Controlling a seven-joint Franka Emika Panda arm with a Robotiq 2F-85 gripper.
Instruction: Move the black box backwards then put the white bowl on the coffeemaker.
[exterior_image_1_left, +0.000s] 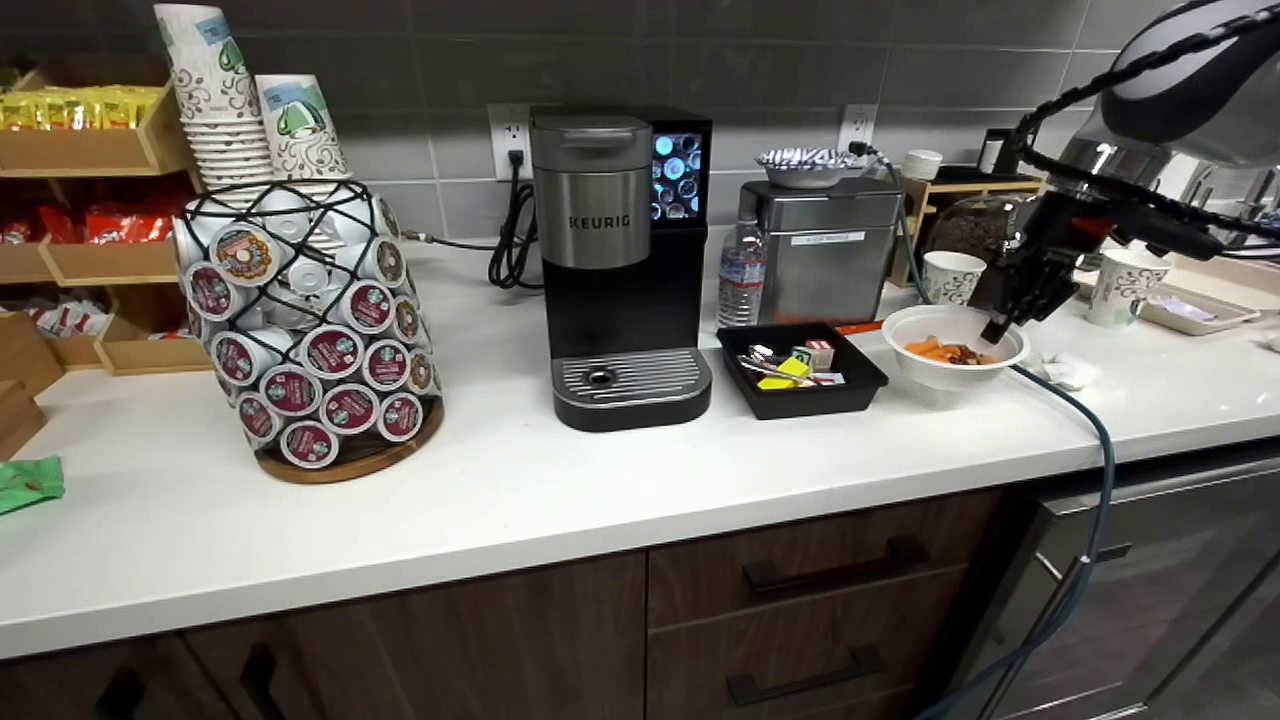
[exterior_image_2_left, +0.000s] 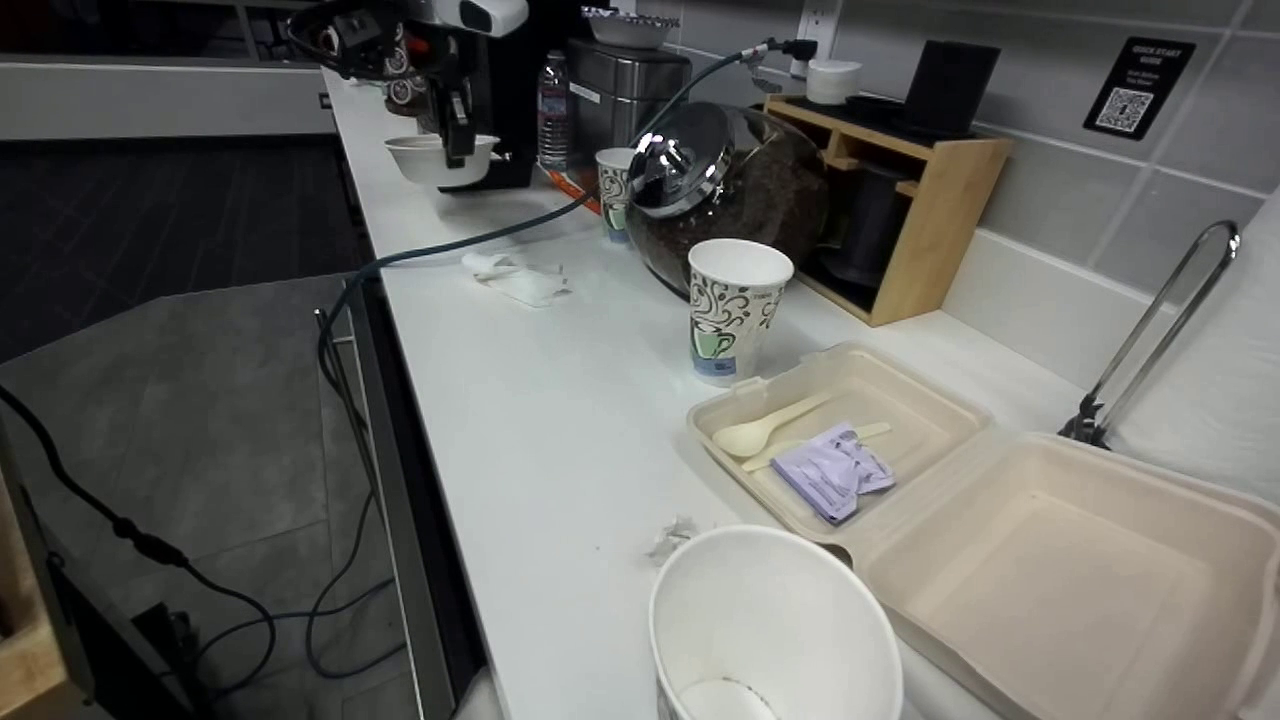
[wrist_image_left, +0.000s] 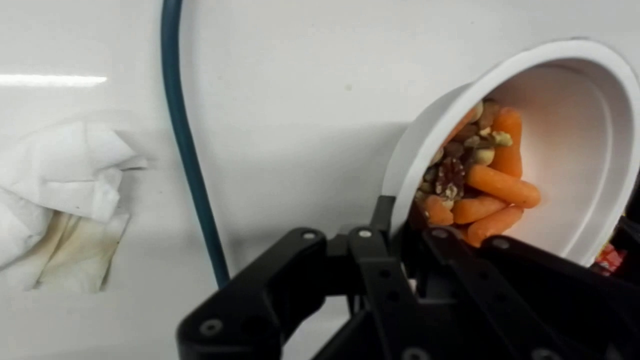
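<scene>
The white bowl (exterior_image_1_left: 940, 372) holds carrots and nuts. My gripper (exterior_image_1_left: 1000, 325) is shut on its rim, one finger outside and one inside, as the wrist view shows (wrist_image_left: 392, 220). The bowl is tilted in the wrist view (wrist_image_left: 560, 90) and seems to hang slightly above the counter; it also shows in an exterior view (exterior_image_2_left: 425, 165). The black box (exterior_image_1_left: 815, 402) with colourful packets sits just beside the bowl, between it and the coffeemaker. The coffeemaker (exterior_image_1_left: 600, 225), black and silver with a ridged drip base (exterior_image_1_left: 632, 400), stands upright against the wall.
A silver machine (exterior_image_1_left: 825, 255) and a water bottle (exterior_image_1_left: 742, 275) stand behind the black box. A blue-green cable (exterior_image_2_left: 480, 237) crosses the counter by the bowl. A crumpled napkin (wrist_image_left: 65, 185), paper cups (exterior_image_2_left: 735, 310) and a pod holder (exterior_image_1_left: 315, 340) also stand or lie on the counter.
</scene>
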